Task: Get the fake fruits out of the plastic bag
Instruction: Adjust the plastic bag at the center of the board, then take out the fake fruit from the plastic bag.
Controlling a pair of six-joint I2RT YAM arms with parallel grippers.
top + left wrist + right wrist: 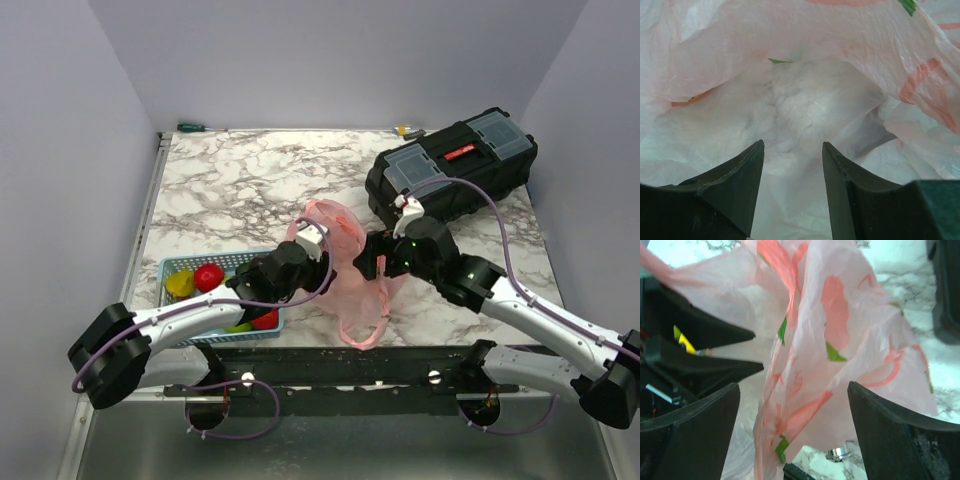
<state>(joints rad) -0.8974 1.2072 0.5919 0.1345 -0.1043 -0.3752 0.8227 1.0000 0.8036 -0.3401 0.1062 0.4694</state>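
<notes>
Where the plastic bag point(805, 95) gapes, the left claw point(792, 144) apparently sits inside.

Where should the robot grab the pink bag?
Probably pinch the bunched fold of the bag, coming from the right, where it already sits between the open fingers of the right gripper. It's thin and gathered there, so the fingers fit round it.

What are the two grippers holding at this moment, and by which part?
Nothing is held. The right gripper is open, with the plastic bag loose between its jaws; the left gripper is open inside the bag, empty.
</notes>
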